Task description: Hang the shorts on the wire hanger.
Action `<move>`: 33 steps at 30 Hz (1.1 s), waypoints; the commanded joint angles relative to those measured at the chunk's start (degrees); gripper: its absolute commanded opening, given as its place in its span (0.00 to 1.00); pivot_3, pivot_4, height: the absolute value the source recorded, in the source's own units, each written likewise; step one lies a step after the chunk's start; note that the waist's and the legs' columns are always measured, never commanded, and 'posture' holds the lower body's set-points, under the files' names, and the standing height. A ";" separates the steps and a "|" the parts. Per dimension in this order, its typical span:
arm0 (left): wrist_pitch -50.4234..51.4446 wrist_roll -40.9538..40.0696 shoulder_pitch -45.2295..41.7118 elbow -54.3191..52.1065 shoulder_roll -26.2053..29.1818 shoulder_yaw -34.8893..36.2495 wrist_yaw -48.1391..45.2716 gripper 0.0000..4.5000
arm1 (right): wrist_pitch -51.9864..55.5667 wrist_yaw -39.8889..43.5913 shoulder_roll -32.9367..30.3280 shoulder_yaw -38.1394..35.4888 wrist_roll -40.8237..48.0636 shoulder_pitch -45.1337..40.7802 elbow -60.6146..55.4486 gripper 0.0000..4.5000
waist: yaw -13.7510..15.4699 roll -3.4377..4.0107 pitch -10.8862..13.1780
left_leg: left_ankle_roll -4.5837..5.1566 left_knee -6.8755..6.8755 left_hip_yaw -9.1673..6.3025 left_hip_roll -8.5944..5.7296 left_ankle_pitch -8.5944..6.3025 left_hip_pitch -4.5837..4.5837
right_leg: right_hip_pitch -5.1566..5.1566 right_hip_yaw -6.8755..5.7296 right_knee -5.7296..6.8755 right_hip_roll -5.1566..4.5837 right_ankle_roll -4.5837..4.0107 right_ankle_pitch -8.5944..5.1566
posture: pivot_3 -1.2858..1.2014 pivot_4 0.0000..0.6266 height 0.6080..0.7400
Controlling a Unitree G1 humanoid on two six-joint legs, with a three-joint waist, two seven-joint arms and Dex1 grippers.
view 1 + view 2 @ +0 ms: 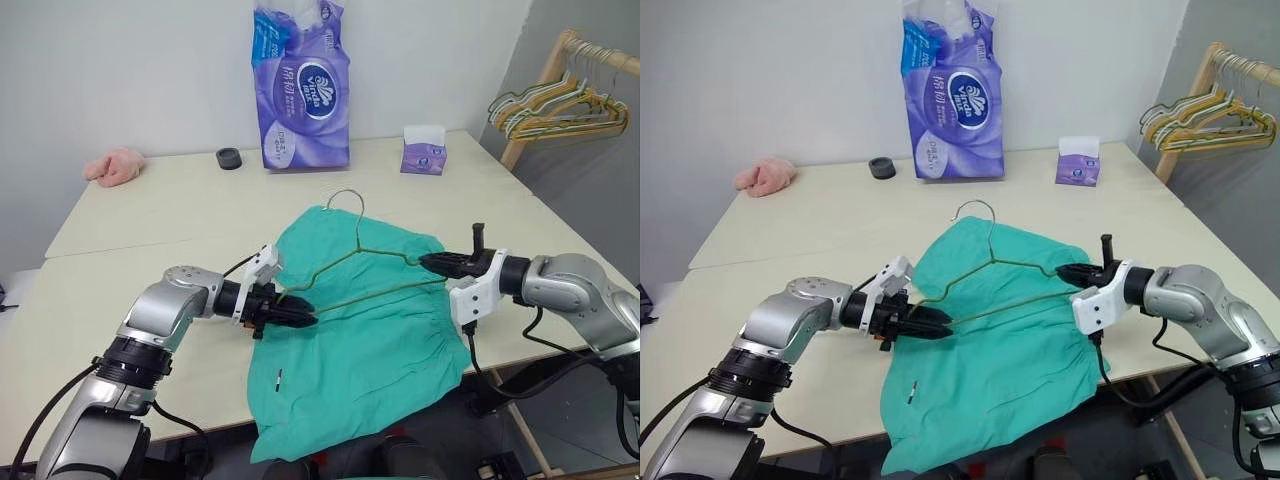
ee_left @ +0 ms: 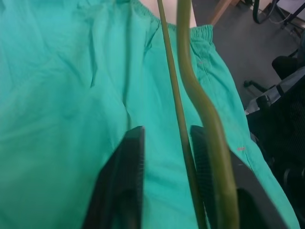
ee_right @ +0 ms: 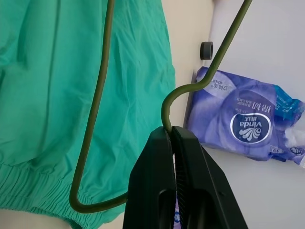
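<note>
I can read "Vinda" in white on a dark blue oval badge on the purple tissue pack (image 3: 240, 126); its Chinese characters and the small tissue box's (image 1: 423, 158) print are too small to read.

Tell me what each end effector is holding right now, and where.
Right end effector: shut on the wire hanger, at its shoulder bend. Left end effector: open, wire between its fingers, gripping nothing.

Bright, even, soft-shadowed light; wrist close-ups slightly blurred.
</note>
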 commanded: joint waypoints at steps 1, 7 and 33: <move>0.33 -1.71 -1.59 -1.60 1.20 1.48 -1.83 0.61 | -0.88 0.04 -0.30 -1.09 0.96 -0.75 -1.16 0.00 | 0.02 0.00 0.00 | 0.00 0.00 0.00 0.00 0.00 0.00 | 0.00 0.00 0.00 0.00 0.00 0.00 | 0.47 0.05 1.00; -0.54 -0.92 -0.04 -3.57 1.75 -0.59 -2.67 0.61 | -0.99 0.38 -0.04 -1.05 0.90 -1.02 -1.10 0.00 | 0.03 0.00 0.00 | 0.00 0.00 0.00 -0.01 0.00 0.00 | 0.01 0.00 0.00 0.00 0.00 0.00 | 0.47 0.05 1.00; -5.89 3.46 -1.00 -0.87 -2.17 -1.08 2.53 0.00 | 5.08 6.36 -3.86 -2.36 2.68 4.83 -5.22 0.55 | 0.05 -0.01 -0.01 | 0.00 0.03 0.01 -0.01 0.00 0.02 | 0.02 0.01 0.01 0.00 0.00 0.00 | 0.46 0.04 1.00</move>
